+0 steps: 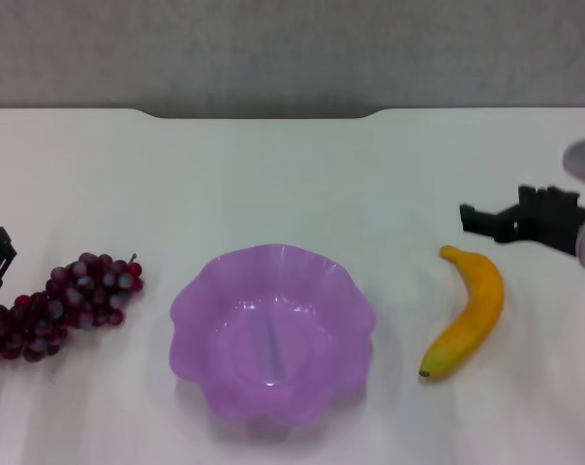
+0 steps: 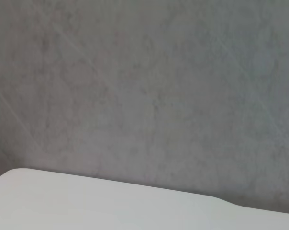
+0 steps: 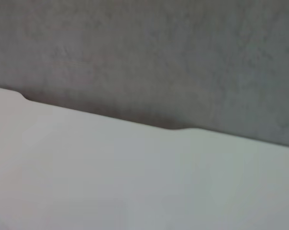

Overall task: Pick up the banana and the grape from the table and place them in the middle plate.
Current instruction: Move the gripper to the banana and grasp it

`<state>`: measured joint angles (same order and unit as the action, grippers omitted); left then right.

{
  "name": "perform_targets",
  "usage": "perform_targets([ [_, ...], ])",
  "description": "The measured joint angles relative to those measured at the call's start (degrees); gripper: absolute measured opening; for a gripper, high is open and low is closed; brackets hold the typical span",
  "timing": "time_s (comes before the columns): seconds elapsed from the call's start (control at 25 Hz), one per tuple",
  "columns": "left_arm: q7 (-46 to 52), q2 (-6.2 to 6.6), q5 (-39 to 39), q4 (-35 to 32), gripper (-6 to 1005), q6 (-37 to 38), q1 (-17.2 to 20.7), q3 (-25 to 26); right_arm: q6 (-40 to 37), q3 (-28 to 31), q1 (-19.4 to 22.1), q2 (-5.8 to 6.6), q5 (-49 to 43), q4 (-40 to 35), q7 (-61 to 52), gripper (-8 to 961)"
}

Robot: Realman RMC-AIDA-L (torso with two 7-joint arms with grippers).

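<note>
Setting: lab-like test bench | Evidence: bare white table (image 1: 292,184) with notched far edge, plain grey wall (image 1: 292,48)

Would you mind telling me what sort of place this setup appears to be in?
Probably a lab or test bench rather than a kitchen: a bare white table against a plain grey wall, holding only a banana, grapes and a purple plate, with the right gripper nearby.

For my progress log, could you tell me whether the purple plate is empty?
Empty: the middle plate holds nothing; banana and grape lie outside.
</note>
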<state>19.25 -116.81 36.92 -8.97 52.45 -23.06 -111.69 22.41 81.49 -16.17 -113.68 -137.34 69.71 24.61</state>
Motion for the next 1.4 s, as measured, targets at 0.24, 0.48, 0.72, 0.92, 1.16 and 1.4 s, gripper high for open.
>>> perform_targets([
  [0.24, 0.1, -0.08, 0.0, 0.0, 809, -0.1, -0.2, 0.1, 18.1, 9.7, -1.3, -1.09, -4.4, 8.8, -4.9, 902],
  [0.48, 0.3, -0.09, 0.0, 0.0, 809, -0.2, -0.2, 0.1, 22.8, 13.2, -2.5, -1.01, 0.2, 8.6, -6.0, 902],
  [0.72, 0.4, -0.09, 0.0, -0.2, 809, -0.2, -0.2, 0.1, 32.6, 21.9, -6.3, -0.94, 2.5, 3.4, -8.1, 901],
  [0.92, 0.4, -0.17, 0.0, -0.3, 809, -0.2, -0.2, 0.1, 37.0, 24.9, -10.0, -0.83, -1.4, -1.0, -6.6, 901],
  [1.16, 0.4, -0.18, 0.0, -0.2, 809, -0.2, -0.2, 0.1, 42.3, 30.5, -15.3, -0.4, -4.2, -7.3, -8.8, 899],
  [1.4, 0.4, -0.17, 0.0, -0.6, 809, -0.1, -0.2, 0.1, 44.6, 36.4, -18.7, 0.13, -4.6, -15.4, -6.8, 894],
])
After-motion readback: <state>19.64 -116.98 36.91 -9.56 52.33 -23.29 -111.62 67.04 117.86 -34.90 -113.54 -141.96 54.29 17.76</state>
